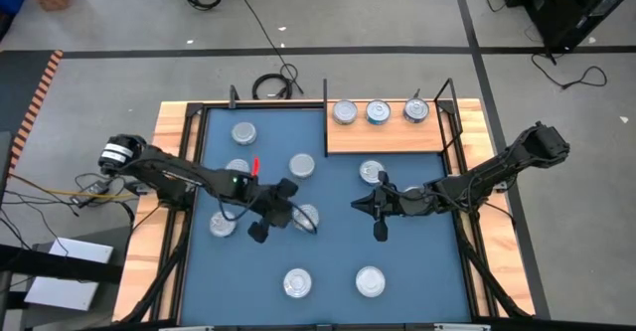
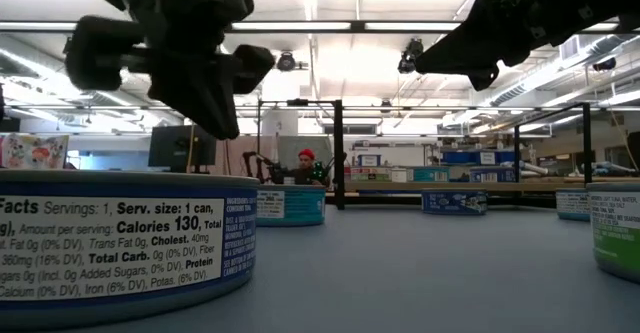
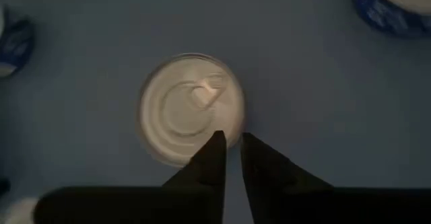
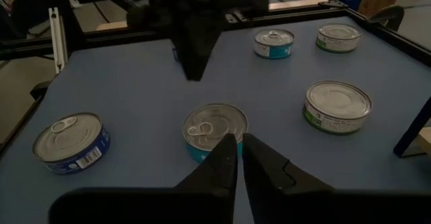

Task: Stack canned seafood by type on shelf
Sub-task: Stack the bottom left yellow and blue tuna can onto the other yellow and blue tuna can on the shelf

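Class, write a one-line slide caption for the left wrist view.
Left gripper hovers, fingers nearly together, above a silver-lidded tin on the blue mat.

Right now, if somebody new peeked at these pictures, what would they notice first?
Probably the two dark arms meeting over the middle of the blue mat, the left tool hanging right above a shiny tin and the right tool pointing toward it. Next come the silver-lidded tins scattered over the mat, and three tins lined up in a row on the wooden shelf at the far edge.
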Robot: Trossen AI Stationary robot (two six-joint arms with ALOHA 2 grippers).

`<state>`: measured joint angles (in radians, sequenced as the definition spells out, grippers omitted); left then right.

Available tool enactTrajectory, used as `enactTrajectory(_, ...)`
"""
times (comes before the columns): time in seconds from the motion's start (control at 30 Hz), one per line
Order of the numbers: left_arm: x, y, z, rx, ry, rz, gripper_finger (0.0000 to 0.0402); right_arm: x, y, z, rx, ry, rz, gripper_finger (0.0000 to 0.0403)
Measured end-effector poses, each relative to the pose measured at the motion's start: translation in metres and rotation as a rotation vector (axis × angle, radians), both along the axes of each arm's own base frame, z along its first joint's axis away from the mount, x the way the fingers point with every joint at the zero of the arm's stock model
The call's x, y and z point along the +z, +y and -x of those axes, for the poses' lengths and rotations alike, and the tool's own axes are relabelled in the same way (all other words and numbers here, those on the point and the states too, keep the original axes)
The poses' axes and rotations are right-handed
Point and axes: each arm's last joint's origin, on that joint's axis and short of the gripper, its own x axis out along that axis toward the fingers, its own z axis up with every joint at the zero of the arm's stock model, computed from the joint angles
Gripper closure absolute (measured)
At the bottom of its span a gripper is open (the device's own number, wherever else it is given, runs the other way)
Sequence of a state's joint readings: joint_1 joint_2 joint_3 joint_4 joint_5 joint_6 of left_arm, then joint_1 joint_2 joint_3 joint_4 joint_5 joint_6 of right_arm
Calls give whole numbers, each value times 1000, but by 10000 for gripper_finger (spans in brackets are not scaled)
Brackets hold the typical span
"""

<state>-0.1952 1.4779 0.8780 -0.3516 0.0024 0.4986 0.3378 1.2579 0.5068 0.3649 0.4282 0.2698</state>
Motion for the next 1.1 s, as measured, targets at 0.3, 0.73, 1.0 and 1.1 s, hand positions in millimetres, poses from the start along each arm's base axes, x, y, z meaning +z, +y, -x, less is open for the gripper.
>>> enactTrajectory(0.3, -21, -8, -11, -117, -5, -242, 313, 0, 0, 0, -3, 1, -6, 366)
enactTrajectory(0.73, -39, -9, -14, -186, 56, -310, 314, 0, 0, 0, -3, 2, -6, 369)
enactTrajectory(1.0, -44, -8, -19, -157, 50, -354, 377, 0, 0, 0, -3, 0, -7, 375)
enactTrajectory(1.1, -43, -8, -19, -153, 45, -352, 395, 0, 0, 0, -3, 0, -7, 376)
